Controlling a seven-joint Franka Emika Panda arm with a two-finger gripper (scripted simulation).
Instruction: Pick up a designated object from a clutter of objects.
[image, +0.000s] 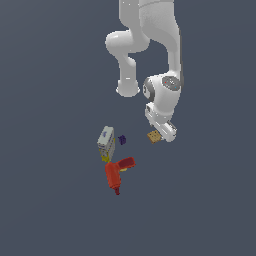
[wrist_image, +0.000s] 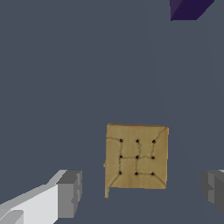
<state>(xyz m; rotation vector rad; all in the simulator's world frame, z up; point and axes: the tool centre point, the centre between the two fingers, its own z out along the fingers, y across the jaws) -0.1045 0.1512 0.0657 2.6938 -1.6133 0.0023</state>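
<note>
The hand (wrist_image: 140, 192) is spread wide, its two grey fingertips (wrist_image: 70, 193) standing well apart with the tan cracker square (wrist_image: 136, 156) lying in the gap between them. Neither fingertip touches it: there is bare counter (wrist_image: 52, 87) on each side of the square, and nothing is gripped.

The cracker lies flat on the counter, its grid of dark dots facing up (nine of them, joined by thin cracked lines). In the exterior view the cracker (image: 154, 136) peeks out just beside the white end of the arm (image: 162, 100), which hangs low over it and covers part of its far edge.

Off toward the exterior view's left sits the rest of the clutter: a tiny dark purple piece (image: 122, 139) nearest the cracker, then a grey-white box (image: 106, 143) with a yellow end, and a red drill (image: 117, 173) just below the box.

From the wrist only a corner of the purple piece shows, cut off by the frame, and one fingertip is clipped at the edge too. The hand itself is hard to make out from outside; the wrist housing blocks it.
</note>
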